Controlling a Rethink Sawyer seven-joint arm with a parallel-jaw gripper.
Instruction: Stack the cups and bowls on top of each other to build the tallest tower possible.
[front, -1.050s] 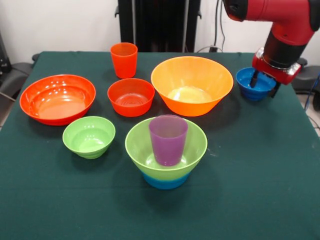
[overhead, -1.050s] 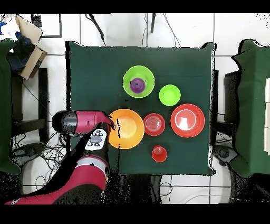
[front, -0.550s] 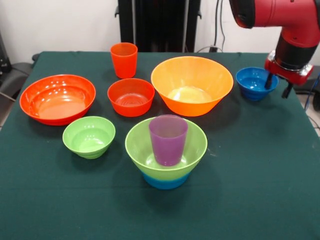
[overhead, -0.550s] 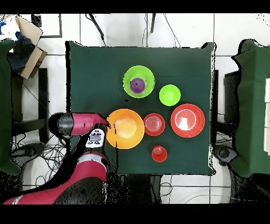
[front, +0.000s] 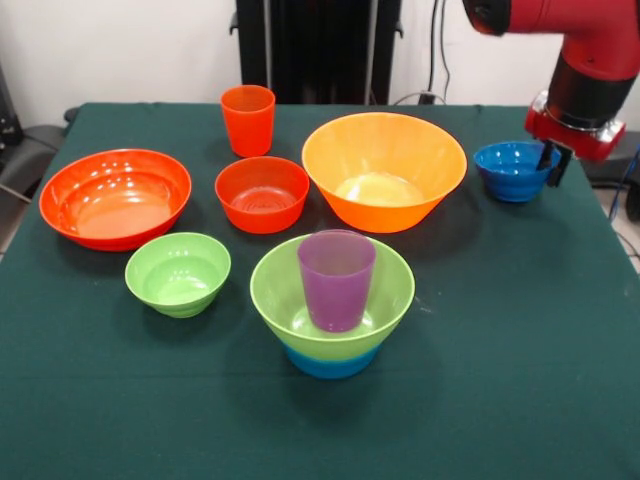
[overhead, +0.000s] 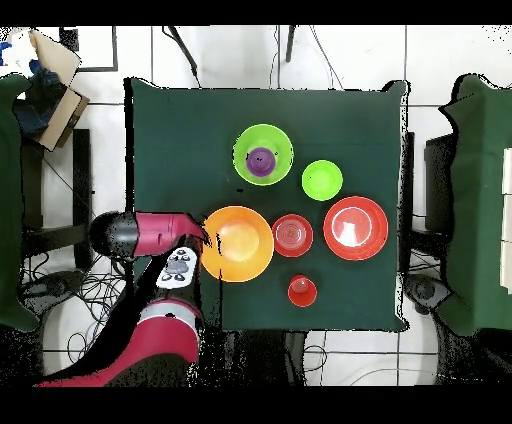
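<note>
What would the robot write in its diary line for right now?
gripper: at dark blue bowl, grip unclear | tower: purple cup in green bowl on blue bowl | other bowls: unstacked

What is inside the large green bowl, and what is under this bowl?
Inside the large green bowl a purple cup stands upright. Under it sits a light blue bowl; only its lower band shows, and the rest is covered by the green bowl.

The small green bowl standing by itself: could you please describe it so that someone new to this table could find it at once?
In the front view, start from the wide red bowl at the left of the green table. Just in front of it, slightly to the right, sits the small green bowl, empty and alone on the cloth. The other green bowl is larger, holds a purple cup and rests on a blue bowl.
</note>
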